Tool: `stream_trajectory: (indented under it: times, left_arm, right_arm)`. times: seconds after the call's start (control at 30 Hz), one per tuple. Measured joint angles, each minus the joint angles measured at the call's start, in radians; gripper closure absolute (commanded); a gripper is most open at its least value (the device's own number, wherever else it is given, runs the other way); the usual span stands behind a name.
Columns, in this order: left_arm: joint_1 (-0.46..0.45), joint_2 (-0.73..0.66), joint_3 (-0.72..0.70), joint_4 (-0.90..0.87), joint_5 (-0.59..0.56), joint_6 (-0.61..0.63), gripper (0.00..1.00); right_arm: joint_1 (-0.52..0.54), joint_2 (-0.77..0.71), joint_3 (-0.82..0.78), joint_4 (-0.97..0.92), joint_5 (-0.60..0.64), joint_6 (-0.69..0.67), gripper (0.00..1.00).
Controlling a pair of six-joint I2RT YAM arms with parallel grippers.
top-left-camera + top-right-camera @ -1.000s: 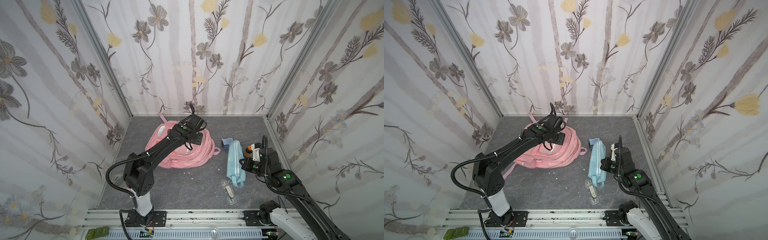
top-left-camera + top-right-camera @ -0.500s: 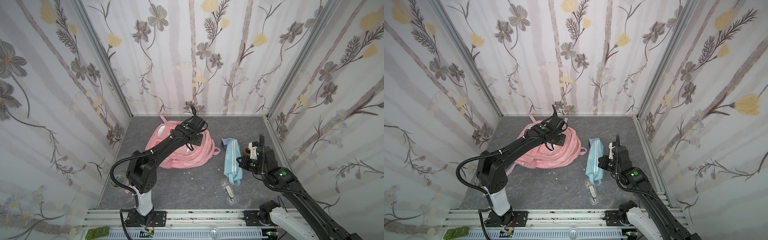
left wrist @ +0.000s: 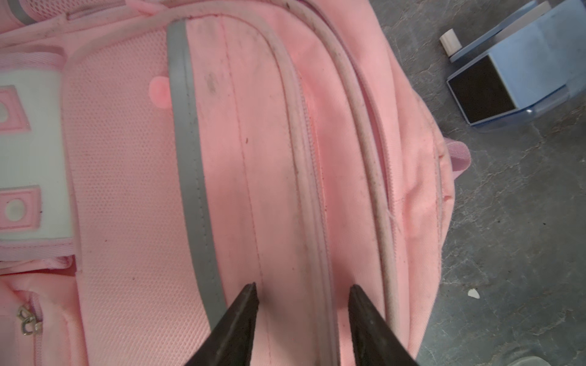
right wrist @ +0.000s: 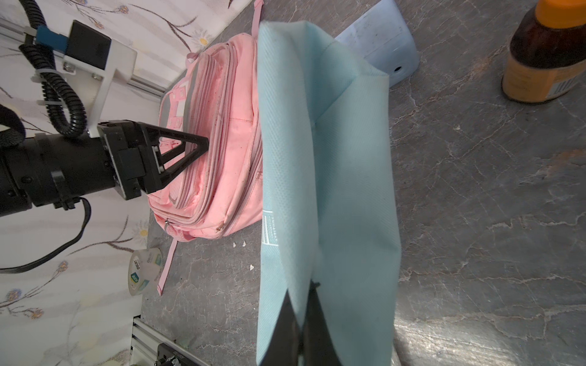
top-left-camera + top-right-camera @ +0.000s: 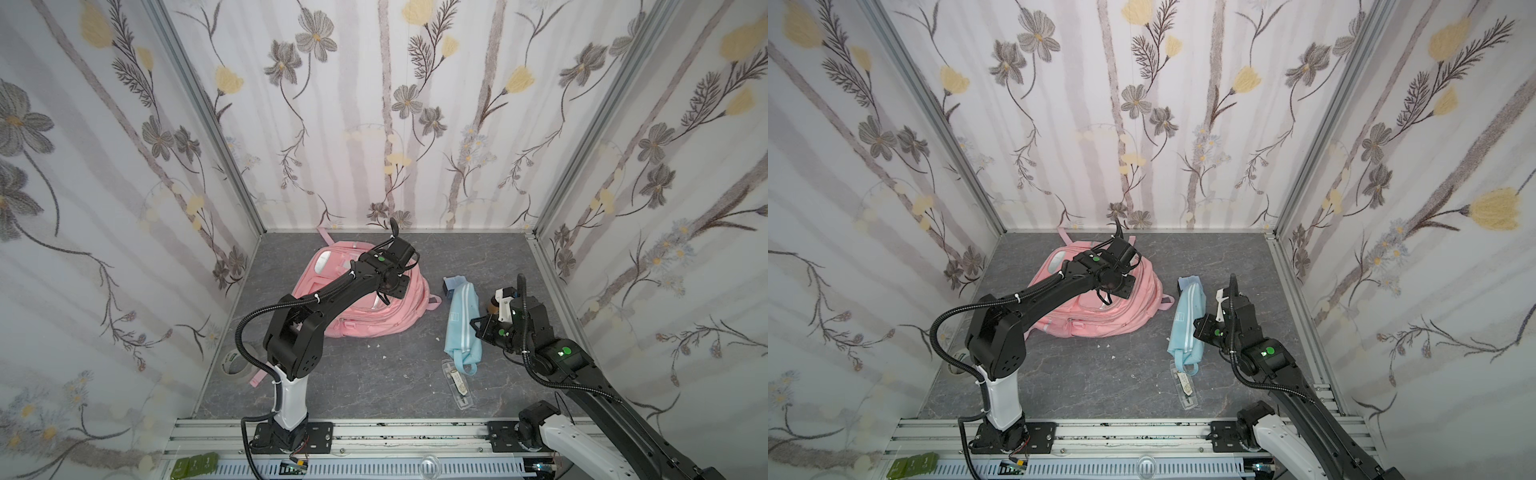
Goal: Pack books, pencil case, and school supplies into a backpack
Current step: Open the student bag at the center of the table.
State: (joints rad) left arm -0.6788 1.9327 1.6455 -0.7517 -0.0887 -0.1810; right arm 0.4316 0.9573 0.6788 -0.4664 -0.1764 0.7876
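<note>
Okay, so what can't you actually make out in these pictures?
- Books: in no view; possibly inside the backpack, cannot tell.
- Tape roll: top view, partly behind the left arm's cable.
- Brown bottle: right wrist view, cut off by the top edge.
- Clear case label: top views, too small to read.

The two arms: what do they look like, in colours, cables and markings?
Both the left arm and the right arm are black with a white lower segment, a ribbed black cable looped outside and round green dots on the joints. The fingers are black, pointed, hollow triangles.
</note>
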Motion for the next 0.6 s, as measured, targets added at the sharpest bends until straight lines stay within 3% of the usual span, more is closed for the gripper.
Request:
stream_trajectory:
  times: [0.13,0.3,0.6]
  left_arm:
    - [0.000,0.015,0.004,0.001,-0.011,0.023,0.57]
    - [-0.001,0.017,0.007,0.002,-0.015,0.029,0.79]
    - [0.000,0.010,0.028,-0.007,-0.016,0.042,0.87]
  right_arm:
    - [0.001,0.012,0.007,0.011,0.000,0.000,1.00]
    - [0.001,0.021,0.019,0.017,0.000,0.000,1.00]
    - [0.001,0.040,0.046,0.020,0.007,-0.004,1.00]
